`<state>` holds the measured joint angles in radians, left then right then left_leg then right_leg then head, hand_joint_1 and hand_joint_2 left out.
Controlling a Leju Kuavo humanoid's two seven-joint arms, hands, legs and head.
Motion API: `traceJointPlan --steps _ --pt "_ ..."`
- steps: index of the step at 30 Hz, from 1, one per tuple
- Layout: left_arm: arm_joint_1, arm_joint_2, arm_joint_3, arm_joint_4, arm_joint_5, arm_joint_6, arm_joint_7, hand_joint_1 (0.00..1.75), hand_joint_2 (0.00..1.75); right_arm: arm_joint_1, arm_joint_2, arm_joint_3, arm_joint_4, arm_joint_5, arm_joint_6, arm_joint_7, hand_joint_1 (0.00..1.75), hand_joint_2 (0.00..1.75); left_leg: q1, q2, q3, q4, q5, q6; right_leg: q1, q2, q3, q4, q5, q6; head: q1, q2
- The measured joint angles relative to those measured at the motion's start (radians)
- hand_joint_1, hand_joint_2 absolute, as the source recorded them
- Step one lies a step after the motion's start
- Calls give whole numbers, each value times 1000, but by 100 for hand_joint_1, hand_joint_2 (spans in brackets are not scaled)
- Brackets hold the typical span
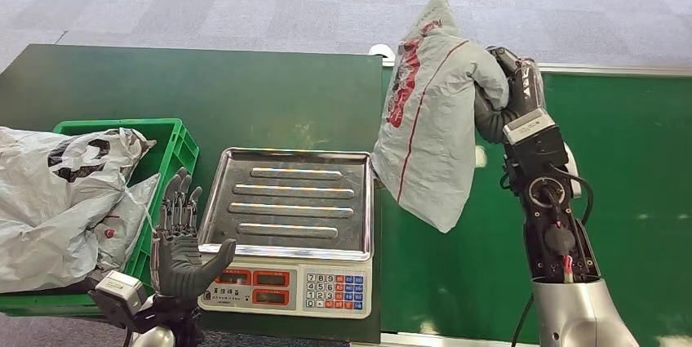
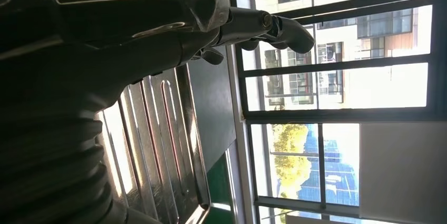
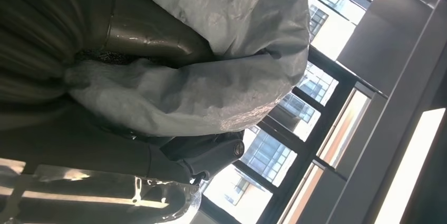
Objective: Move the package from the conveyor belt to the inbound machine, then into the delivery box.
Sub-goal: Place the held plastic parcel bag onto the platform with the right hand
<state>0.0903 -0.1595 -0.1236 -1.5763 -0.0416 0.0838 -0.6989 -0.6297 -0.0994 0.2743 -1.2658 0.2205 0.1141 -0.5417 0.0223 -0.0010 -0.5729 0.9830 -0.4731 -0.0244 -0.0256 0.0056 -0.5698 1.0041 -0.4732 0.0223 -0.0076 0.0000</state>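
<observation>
Big green conveyor belt runs along the right, w/ a dark green table butted against it on the left. On the table's near-left corner sits a green delivery box, already stuffed w/ grey poly bags that spill over its rim. Just beside the box, towards the belt, is the inbound machine: a scale w/ a ribbed steel tray, red displays and a keypad on its front.

The package, a grey poly mailer w/ red print, hangs in the air over the seam between belt and scale, its lower corner near the tray's right edge, not touching. The right hand grips it from the belt side, fingers wrapped into the bag's upper part.

The left hand is up in front of the scale's near-left corner, fingers spread and pointing up, holding nothing.
</observation>
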Motion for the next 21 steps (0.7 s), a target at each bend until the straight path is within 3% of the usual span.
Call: traceJointPlan --steps 6,11,16,21 --pt "-7 0 -1 1 16 5 0 0 175 -56 23 32 73 30 14 23 175 175 0 2 -1 0 0 0 0 2 -1 0 1 -1 0 0" --pt "-34 -2 -4 14 39 19 0 0 175 -185 120 98 291 11 19 15 175 175 1 3 0 0 1 0 1 3 -1 1 1 -1 0 0" --pt "-35 -6 -14 27 39 21 0 0 175 -214 220 137 452 -44 80 -4 175 175 1 2 -1 0 1 0 1 3 -2 1 1 -1 0 0" --pt "-35 -7 -16 29 39 21 0 0 175 -215 246 146 494 -64 113 -4 175 175 1 2 -2 0 1 0 1 3 -3 1 1 -1 1 0"
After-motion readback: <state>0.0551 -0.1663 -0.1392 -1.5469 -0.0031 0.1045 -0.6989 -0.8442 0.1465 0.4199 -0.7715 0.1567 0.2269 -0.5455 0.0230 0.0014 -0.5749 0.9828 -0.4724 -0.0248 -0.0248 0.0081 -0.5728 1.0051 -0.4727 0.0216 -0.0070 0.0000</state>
